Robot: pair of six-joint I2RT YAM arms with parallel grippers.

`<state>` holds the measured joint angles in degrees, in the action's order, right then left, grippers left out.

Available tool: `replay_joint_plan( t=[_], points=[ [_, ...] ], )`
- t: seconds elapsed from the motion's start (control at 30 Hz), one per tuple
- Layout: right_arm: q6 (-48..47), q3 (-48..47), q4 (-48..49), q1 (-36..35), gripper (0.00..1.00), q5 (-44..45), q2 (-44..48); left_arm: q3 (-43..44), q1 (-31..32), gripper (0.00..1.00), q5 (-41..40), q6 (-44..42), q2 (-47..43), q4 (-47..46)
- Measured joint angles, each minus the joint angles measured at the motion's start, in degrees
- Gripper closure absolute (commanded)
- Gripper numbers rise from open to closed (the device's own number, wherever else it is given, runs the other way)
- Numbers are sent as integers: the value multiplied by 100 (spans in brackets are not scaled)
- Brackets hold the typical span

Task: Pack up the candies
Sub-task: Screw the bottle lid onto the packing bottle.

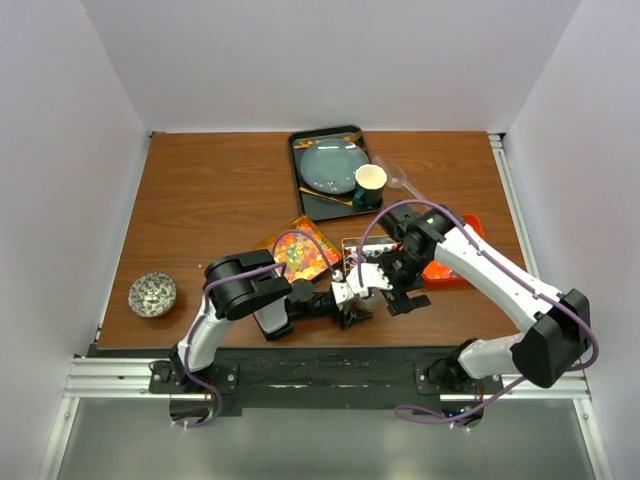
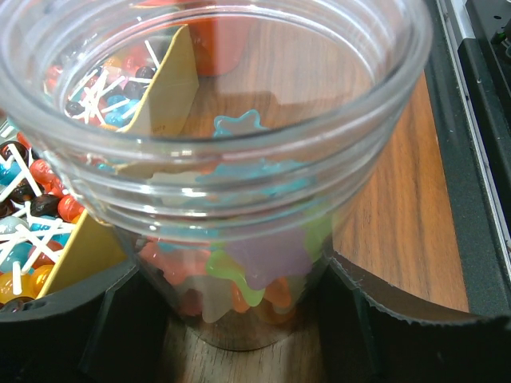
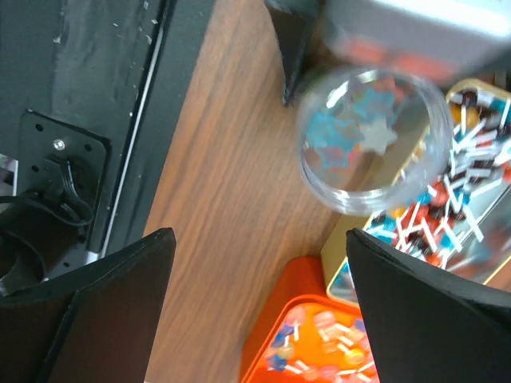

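The left claw [image 2: 251,323] is closed around the jar [image 2: 239,159], keeping it upright with its mouth clear for loading. The right claw [image 3: 259,307] hangs above the jar, wide open and empty. Some candies [image 2: 255,259] lie inside the jar, and more fill the tray [image 2: 172,76] beside it.

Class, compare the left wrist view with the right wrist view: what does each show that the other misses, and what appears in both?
Only the left wrist: the clear jar from the side, ridged near its rim, held between the jaws of the left gripper, with star-shaped sweets piled at its bottom.
Only the right wrist: the right gripper with open, empty jaws, wrapped sweets lying in the orange tray, and a black mounting plate beside the table.
Both: the jar, its sweets, the lollipops, the wooden table.
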<state>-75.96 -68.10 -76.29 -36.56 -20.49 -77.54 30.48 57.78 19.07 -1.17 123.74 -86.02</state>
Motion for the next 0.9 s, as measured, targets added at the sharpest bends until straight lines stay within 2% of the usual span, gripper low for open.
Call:
replay_joint_plan(
  t=[0.17,0.3,0.6,0.9],
  points=[
    [146,-590,-96,341,8,-59,-544,2,0,100,15,0,2,0],
    [68,-1023,-20,345,5,-271,-942,4,0,100,24,0,2,2],
    [-1154,-1027,-42,-114,5,-330,-992,7,0,100,26,-2,2,2],
    [-1467,-1019,-42,-208,12,-356,-1316,9,0,100,42,-2,7,0]
  ],
)
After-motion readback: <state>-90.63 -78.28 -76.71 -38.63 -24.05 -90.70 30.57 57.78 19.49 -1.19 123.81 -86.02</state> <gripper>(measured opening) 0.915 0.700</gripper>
